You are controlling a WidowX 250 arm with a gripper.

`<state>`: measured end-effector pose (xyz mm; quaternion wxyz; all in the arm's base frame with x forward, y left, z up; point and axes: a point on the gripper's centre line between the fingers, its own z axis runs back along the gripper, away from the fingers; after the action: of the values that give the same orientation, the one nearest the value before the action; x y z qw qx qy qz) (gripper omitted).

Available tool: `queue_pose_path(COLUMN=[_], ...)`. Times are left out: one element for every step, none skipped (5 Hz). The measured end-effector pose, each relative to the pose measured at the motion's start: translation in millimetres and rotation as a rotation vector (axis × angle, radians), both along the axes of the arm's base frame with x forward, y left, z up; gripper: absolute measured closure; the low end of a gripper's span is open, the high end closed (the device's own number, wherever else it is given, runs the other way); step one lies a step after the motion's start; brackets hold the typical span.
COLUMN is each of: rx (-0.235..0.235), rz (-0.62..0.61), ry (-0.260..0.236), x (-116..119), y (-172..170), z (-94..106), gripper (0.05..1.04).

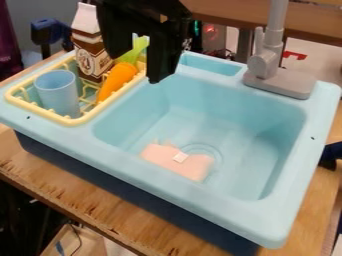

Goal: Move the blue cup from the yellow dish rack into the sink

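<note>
The black gripper (137, 66) hangs from the top edge over the right side of the yellow dish rack (80, 120), by the sink's back left corner. It is open, with its fingers apart. Just below and behind it, an orange carrot (116, 80) with a green top leans in the rack. A brown and white carton (91, 55) stands at the rack's back left, partly behind the arm. The light blue cup (59, 92) is upright at the rack's front left. A flat pink object (175, 161) with a white tag lies on the floor of the light blue sink (227, 130).
A grey faucet (267, 62) rises at the sink's back right. A small recessed tray (210, 65) is set into the back rim. The sink unit stands on a wooden table (93, 192). A dark blue clamp-like object (50, 31) is at the back left.
</note>
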<state>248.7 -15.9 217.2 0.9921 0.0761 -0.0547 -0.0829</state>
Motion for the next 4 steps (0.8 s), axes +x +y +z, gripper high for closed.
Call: queue_pose_path(rx=[0.003,0.032,0.035,-0.010], rz=[-0.005,-0.001,0.013,-0.011], ry=[0.024,0.015,0.019,0.006], x=[-1,-5,-11,-13], y=[0,24,62,94], z=[-6.3,-2.9,-1.9,-5.6], gripper=[0.085,0.085,0.085,0.085])
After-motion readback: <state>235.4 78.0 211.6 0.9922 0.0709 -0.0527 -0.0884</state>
